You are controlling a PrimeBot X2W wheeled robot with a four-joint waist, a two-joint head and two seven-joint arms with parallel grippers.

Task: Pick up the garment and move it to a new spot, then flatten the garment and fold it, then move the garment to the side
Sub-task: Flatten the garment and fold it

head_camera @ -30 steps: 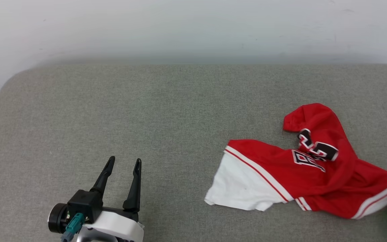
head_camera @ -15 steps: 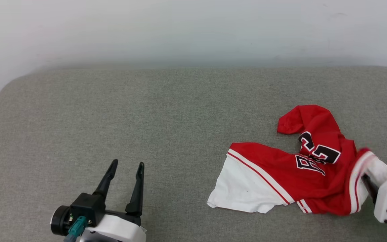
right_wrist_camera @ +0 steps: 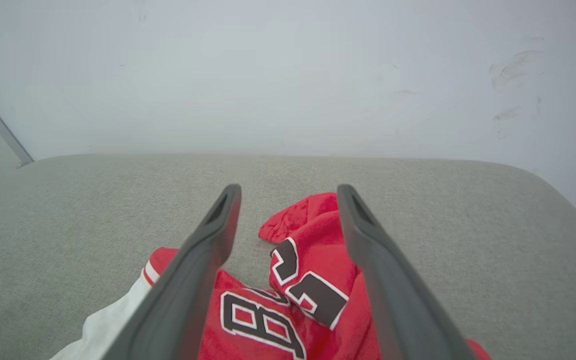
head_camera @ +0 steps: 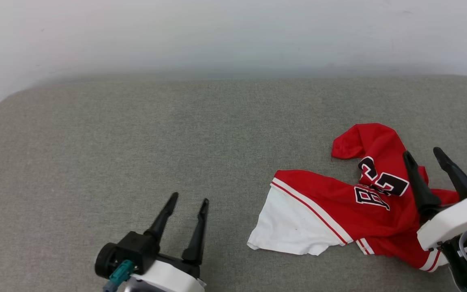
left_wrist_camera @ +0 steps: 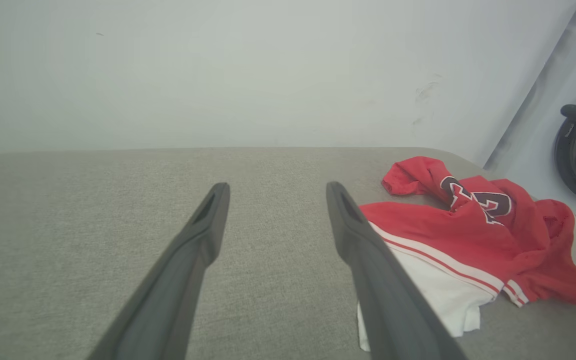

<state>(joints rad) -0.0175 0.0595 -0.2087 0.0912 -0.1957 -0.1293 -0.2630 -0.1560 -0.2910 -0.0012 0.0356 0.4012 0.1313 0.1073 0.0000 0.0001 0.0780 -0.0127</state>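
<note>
Your right gripper is gaping over the just-released red-and-white jersey garment; flattening is coming. Your left gripper is moving right, open wide, left of it.

left tool: near left, fingers spread wide, pointing far | right tool: near right edge, fingers spread wide, pointing far, white wrist behind

Grey fabric-covered table with rounded corners, backed by a plain white wall bearing faint scuff marks at the right; lighting even and soft.
</note>
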